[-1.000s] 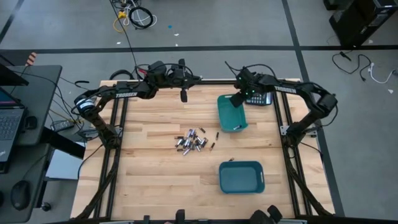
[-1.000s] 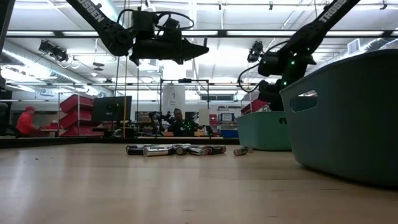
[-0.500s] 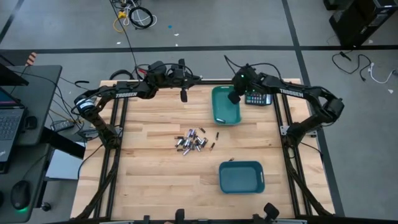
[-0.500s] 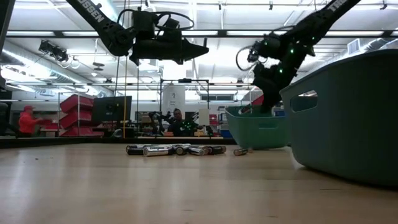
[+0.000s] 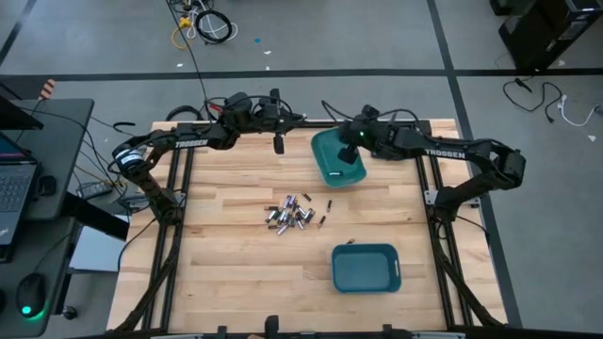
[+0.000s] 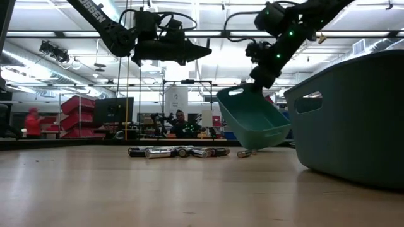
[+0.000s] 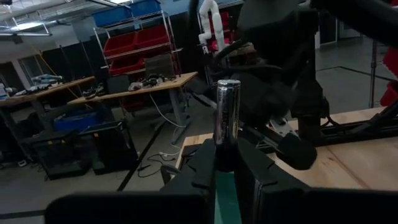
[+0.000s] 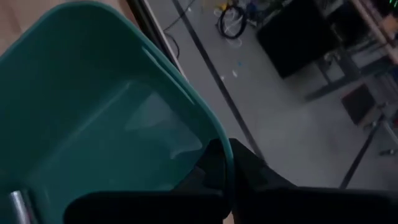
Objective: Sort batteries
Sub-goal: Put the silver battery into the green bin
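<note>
**Teal bin lifted and tilted; one battery clenched aloft**

Right tool (image 5: 350, 151) clamped shut on the rim of a teal bin (image 5: 336, 162), at roughly 1 o'clock from the surface's middle in the high view. Bin hanging clear of the wooden surface (image 5: 236, 273) in the low view (image 6: 252, 118), tipped at a slant with its open mouth turned up and toward the left. Seen from the right wrist, two dark fingers (image 8: 214, 163) pinching the thin teal wall, a single silvery cell (image 8: 18, 205) lying inside near the bin's bottom.

Left tool (image 5: 278, 143) held high at about 12 o'clock near the far edge, clenched on one silvery battery (image 7: 227, 121) standing upright between its fingers.

Main heap of batteries (image 5: 290, 215) lying loose near the centre of the surface, silvery and dark cells mixed; a few strays (image 5: 330, 203) just toward 3 o'clock of it.

Second teal bin (image 5: 366, 267) resting flat at about 5 o'clock, well apart from the heap.
</note>
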